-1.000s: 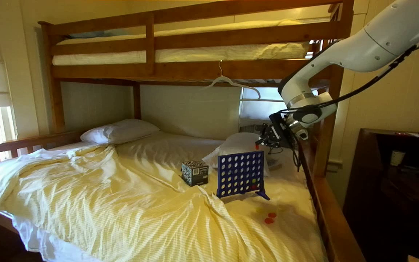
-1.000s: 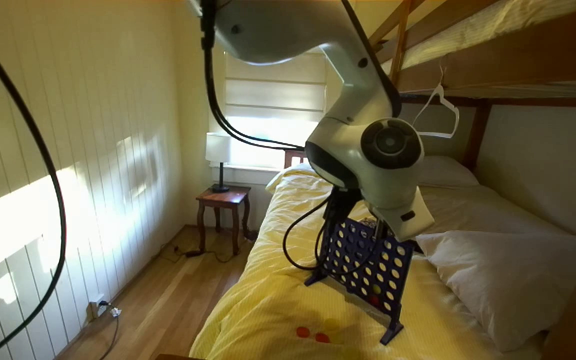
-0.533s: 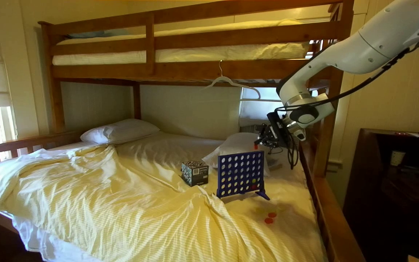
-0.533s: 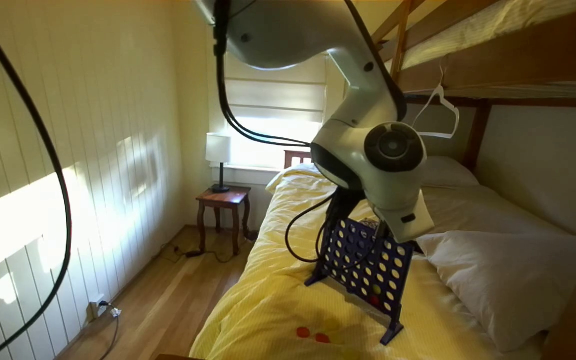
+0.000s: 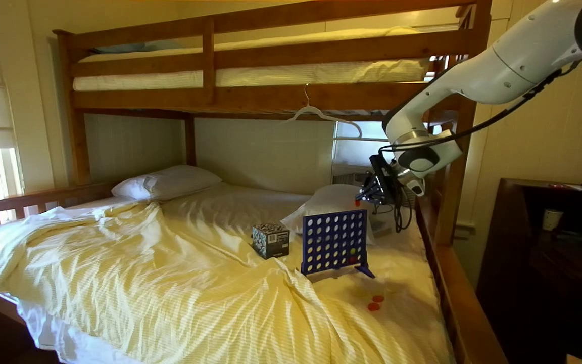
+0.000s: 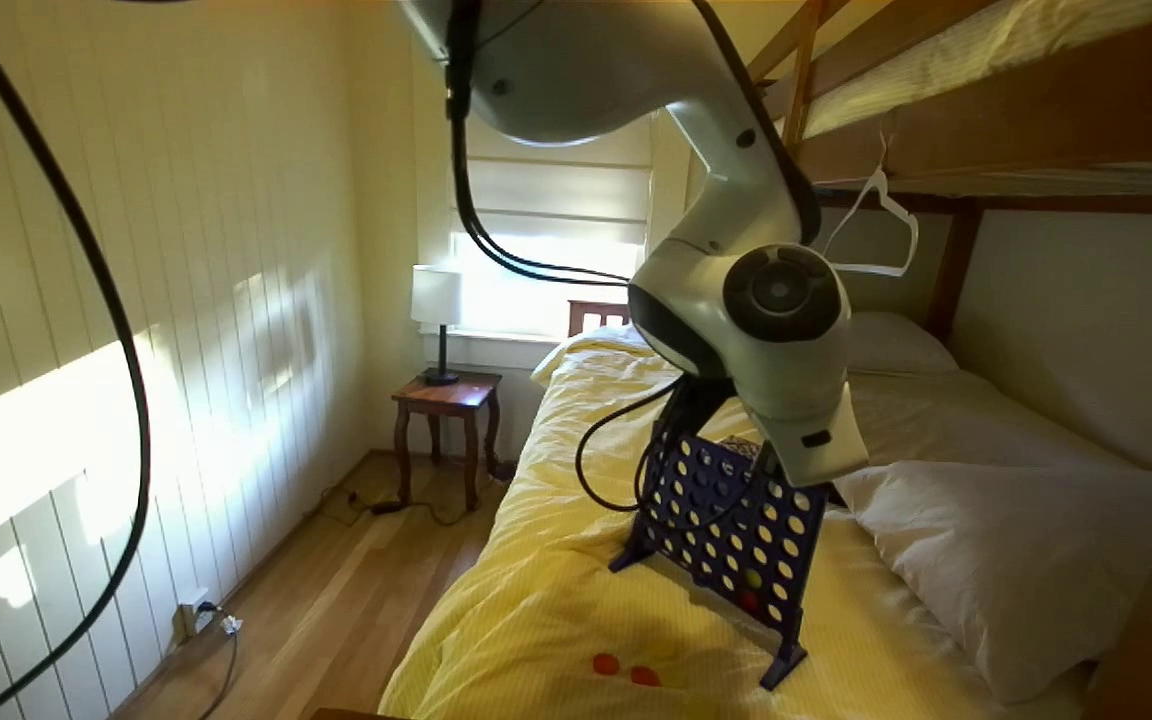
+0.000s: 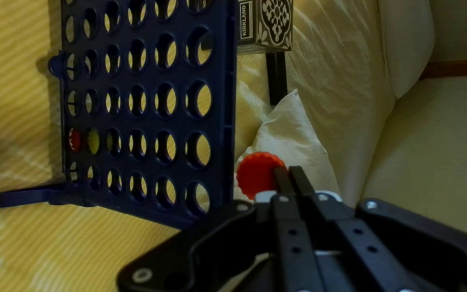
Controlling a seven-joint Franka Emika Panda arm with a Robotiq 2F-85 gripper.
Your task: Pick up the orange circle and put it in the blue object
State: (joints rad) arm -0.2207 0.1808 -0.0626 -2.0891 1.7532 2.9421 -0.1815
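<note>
In an exterior view: orange-red round flat token point(image 5: 357, 203) shows as a thin upright sliver, near edge-on, longer way running up and down. It's in the air, just above the top edge of the upright dark blue plastic grid point(image 5: 340, 232) with round holes, as seen from here. Grid stands on the yellow striped bedding point(image 5: 195, 293), long side level. Versus a second ago: my white jointed arm point(image 5: 503, 71) has slid a bit to picture left and the thin black cable point(image 5: 397, 220) hanging below has swung left; token about where it was. Grid and two loose orange-red discs point(image 5: 374, 306) on the bedding, same spots.

In an exterior view: my white wrist joint point(image 6: 781, 290) is in the way, token hidden, tilt can't be read. The grey-white upper link point(image 6: 576, 70) is slightly lower and further right than a second ago, long black cable point(image 6: 143, 440) further right too. Grid unmoved on its feet.

Wrist view: the token's ridged face is towards the lens, nearly a full circle, just beside the grid's top edge, which is at picture right here; hardly any gap showing, true depth can't tell. A red disc point(image 7: 74, 140) and a yellow disc point(image 7: 93, 141) sit in one grid column. My pincer point(image 7: 292, 178) is narrow, fingertips point(image 7: 282, 182) almost together, holding the token; it juts out to picture left of them, exact pinch point hidden.
</note>
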